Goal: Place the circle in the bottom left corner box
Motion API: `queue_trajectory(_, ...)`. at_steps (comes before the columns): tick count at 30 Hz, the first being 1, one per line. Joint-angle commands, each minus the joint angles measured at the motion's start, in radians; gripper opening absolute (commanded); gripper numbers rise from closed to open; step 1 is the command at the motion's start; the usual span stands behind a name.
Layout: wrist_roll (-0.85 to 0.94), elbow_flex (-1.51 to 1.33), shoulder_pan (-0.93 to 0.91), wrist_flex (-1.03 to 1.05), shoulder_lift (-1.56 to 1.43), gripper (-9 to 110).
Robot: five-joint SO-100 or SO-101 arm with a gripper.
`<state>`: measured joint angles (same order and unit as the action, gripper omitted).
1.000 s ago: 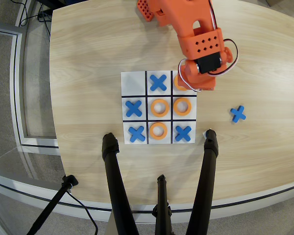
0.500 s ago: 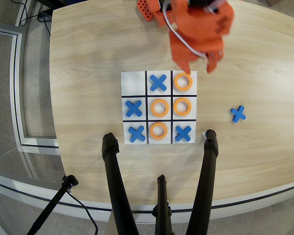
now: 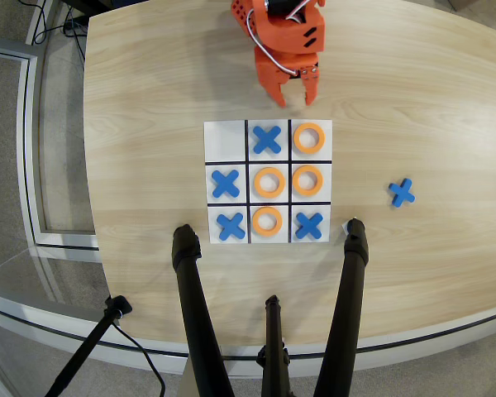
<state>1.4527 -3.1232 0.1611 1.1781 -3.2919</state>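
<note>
Overhead view: circle [image 3: 309,138] lies just below the empty fingers [image 3: 283,98].

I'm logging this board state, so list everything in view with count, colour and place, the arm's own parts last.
Grid sheet: one, white with black lines, middle of the table; only its top-left cell is empty.
Rings: four, orange; top-right, centre, middle-right and bottom-middle cells.
X pieces on the sheet: four, blue; top-middle, middle-left, bottom-left and bottom-right cells.
Loose X piece: one, blue, on the table right of the sheet.
Table: one, light wood.
Tripod legs: three, black, rising from the bottom edge.
Small tripod: one, black, bottom left, off the table.
Gripper: one, orange, above the sheet, fingers empty and slightly apart.
</note>
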Motion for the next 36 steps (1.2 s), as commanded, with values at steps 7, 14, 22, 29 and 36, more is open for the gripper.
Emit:
queue_trajectory(7, 0.006, -0.08, -0.069, 0.087, -0.066, 0)
queue_trajectory(14, 0.006, -0.08, -0.313, 0.11, -0.066, 0)
queue_trajectory(22, -0.002, -0.08, -1.284, 0.112, -0.103, 0)
queue_trajectory(29, -0.002, -0.08, -1.75, 0.114, -0.103, 0)
queue_trajectory(36, -0.002, -0.08, -1.767, 0.115, -0.101, 0)
